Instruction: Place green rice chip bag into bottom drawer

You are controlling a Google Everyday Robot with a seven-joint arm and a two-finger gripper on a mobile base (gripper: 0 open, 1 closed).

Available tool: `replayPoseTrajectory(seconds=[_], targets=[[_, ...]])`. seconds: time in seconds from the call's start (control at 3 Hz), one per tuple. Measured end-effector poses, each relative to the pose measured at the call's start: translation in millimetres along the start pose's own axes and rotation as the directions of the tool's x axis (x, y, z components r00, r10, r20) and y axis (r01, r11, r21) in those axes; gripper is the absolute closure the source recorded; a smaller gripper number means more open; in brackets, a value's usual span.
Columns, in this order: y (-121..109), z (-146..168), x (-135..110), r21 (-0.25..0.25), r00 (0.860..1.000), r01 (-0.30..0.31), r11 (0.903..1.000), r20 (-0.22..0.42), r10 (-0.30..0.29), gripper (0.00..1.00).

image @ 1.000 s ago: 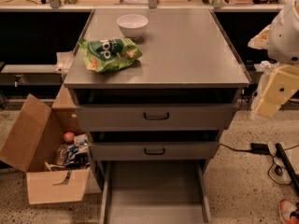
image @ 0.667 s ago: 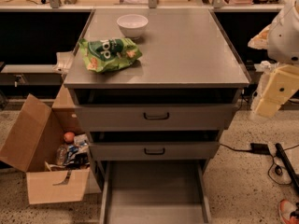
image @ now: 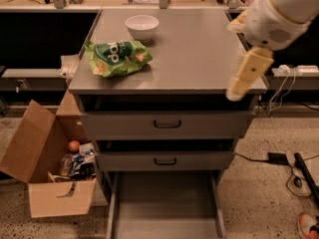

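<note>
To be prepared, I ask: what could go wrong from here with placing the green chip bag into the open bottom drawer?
1. The crinkly bright-green rice chip bag lies close to the white round bowl; a reach from the gripper, now at the right front edge of the grey cabinet top, might knock the bowl.
2. The pulled-out grey bottom drawer sits low under two upper drawers; the bag might catch on their fronts going down.

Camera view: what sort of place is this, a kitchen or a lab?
Probably a lab or workshop: a grey metal drawer cabinet, plus a cardboard box of clutter and loose cables on the speckled floor. The gripper hangs over the cabinet's right front corner.
</note>
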State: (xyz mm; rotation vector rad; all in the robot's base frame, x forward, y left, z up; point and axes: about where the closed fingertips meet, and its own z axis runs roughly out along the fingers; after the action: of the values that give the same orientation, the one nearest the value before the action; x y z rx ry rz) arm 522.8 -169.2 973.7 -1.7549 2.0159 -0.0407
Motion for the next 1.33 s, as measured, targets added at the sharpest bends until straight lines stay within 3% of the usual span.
replayPoseTrajectory(seconds=[0.33,0.67,1.0,1.33], targets=[[-36.3,32.0,-34.5,0.0,0.991,0.035,0.9994,0.125,-0.035,0.0],[-63.5,72.7,-89.4,-0.027,0.959,0.088,0.9957,0.272,-0.078,0.0],[-63.6,72.9,-89.6,-0.027,0.959,0.089,0.9957,0.272,-0.078,0.0],[-66.8,86.8,-103.6,-0.03,0.955,0.128,0.9913,0.275,-0.115,0.0]])
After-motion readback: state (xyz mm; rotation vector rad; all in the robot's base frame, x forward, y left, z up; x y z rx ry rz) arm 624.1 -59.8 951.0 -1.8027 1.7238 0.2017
